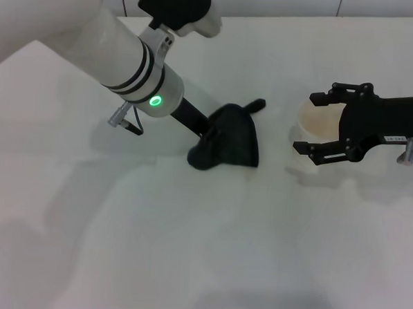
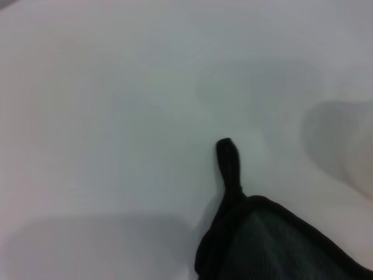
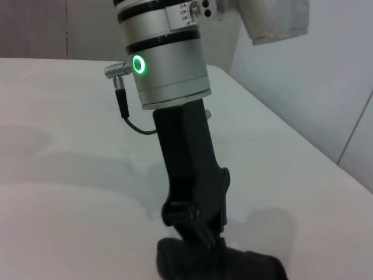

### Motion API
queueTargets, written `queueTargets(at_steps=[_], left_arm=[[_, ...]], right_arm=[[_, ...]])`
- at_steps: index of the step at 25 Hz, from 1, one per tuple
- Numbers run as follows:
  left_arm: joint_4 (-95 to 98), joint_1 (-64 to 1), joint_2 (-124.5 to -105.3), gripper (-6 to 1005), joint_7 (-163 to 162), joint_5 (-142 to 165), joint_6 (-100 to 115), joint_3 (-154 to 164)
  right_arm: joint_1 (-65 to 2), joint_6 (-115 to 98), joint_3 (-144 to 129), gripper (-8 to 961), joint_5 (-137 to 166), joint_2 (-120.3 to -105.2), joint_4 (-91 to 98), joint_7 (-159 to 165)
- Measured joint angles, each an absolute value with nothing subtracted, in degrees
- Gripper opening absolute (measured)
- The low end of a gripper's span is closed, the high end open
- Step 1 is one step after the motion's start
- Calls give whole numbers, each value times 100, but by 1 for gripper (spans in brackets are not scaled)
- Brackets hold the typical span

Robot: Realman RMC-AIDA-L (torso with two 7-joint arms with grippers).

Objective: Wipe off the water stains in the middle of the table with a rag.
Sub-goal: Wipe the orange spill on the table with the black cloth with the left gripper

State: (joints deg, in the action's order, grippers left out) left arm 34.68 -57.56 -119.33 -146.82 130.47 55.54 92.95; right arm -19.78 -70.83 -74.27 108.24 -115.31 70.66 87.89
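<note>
Centrally on the plain white surface [image 1: 187, 250], the left arm slants down and its claw [image 1: 208, 142] pins the soft black rag [image 1: 233, 138], fingers clamped on the cloth, whose pointed tail [image 2: 228, 160] lies flat. Well apart, the right claw [image 1: 317, 126] hangs level, fingers spread wide above a pale translucent cup [image 1: 319, 119].

Matt cloth rag [image 1: 234, 136]; smooth table [image 1: 187, 250]

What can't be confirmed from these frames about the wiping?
- Water stains: not visible in any view; the rag may cover them.
- Left gripper: fingertips buried in the rag, head and right wrist views.
- Cup: partly hidden behind the open right gripper, head view.
</note>
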Motion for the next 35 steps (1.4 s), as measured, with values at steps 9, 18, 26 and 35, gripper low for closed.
queueTargets(at_steps=[9,18,26,35], left_arm=[[3528,-5734,-11932,65,-15135,13325,5415,9272],[3705,-5719,-11964,65,-14084,12805,5934,9337],[3868,-5698,-11962,66,-13415,12392,6475,9342],[3894,-5715,-11961,68,-13007,12221,6852,9350]], right_arm=[[-1952,-7100,-7427,873,10815,-11531,7066,8788],[-1950,-7086,-7426,873,10811,-11531,7067,8789],[-1974,-7056,-7407,873,10818,-11531,7067,8789],[-1973,-7048,-7388,873,10823,-11532,7067,8789]])
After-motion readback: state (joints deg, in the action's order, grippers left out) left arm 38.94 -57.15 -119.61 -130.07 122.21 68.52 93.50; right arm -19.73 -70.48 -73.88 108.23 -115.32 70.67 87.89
